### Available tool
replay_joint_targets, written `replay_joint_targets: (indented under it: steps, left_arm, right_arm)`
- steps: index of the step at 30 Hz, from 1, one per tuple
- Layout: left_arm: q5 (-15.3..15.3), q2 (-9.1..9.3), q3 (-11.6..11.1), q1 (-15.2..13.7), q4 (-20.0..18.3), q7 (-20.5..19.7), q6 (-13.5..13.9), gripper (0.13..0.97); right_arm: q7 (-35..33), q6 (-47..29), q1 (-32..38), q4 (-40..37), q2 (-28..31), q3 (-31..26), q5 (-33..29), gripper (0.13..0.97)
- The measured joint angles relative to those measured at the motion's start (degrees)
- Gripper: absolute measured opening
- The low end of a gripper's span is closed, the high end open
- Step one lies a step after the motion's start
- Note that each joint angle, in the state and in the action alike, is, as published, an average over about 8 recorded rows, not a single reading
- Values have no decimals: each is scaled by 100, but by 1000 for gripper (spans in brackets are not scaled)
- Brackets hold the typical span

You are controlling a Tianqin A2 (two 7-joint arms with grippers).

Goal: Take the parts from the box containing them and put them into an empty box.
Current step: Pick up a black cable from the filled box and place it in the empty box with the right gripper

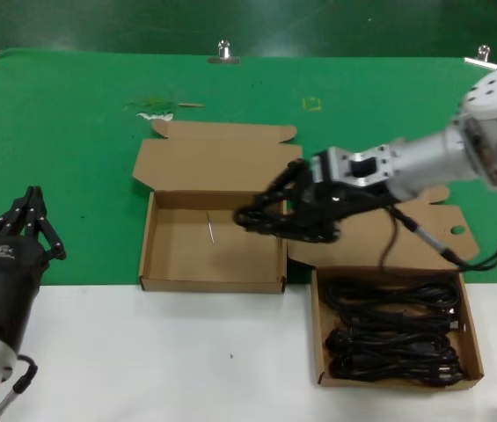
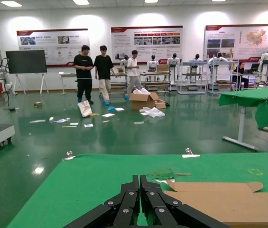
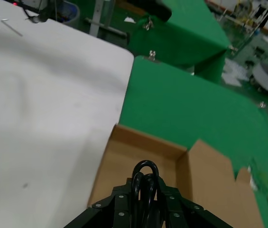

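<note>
A black rubber power cord bundle point(image 1: 274, 218) hangs pinched in the right end effector point(image 1: 311, 211), above the right wall of the wide empty brown cardboard box point(image 1: 156, 236). At its 5 o'clock, more cords point(image 1: 393, 334) fill the squarer box point(image 1: 471, 332). The left end effector point(image 1: 35, 214), pressed together, waits at 9 o'clock above the surface point(image 1: 142, 360).

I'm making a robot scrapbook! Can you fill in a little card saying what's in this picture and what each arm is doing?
Table: green cloth at the back, white surface in front
Left box: wide shallow brown cardboard tray, floor bare except a thin pale streak
Right box: squarer brown cardboard tray with black rubber power cord bundles inside
Right gripper: shut on one black cord bundle, held over the left box's right edge
Left gripper: shut, holding nothing, idle at the table's left
</note>
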Motion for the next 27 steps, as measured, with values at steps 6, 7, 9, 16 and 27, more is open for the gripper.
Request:
replay_joint_targets:
  steps: [6, 7, 9, 16, 27]
  left_arm:
    - [0, 0, 0, 0, 0, 0, 0, 151]
    - [0, 0, 0, 0, 0, 0, 0, 151]
    - [0, 0, 0, 0, 0, 0, 0, 151]
    - [0, 0, 0, 0, 0, 0, 0, 151]
    - [0, 0, 0, 0, 0, 0, 0, 151]
  right_arm:
    - [-209, 442, -31, -98, -429, 172, 98, 234]
    - [-231, 517, -42, -99, -490, 183, 128, 234]
    - [-261, 667, -73, -79, -595, 141, 245, 234]
    - [-234, 1190, -266, 186, -780, -830, 1364, 234]
    - [-197, 2067, -551, 616, -823, -3156, 3806, 234]
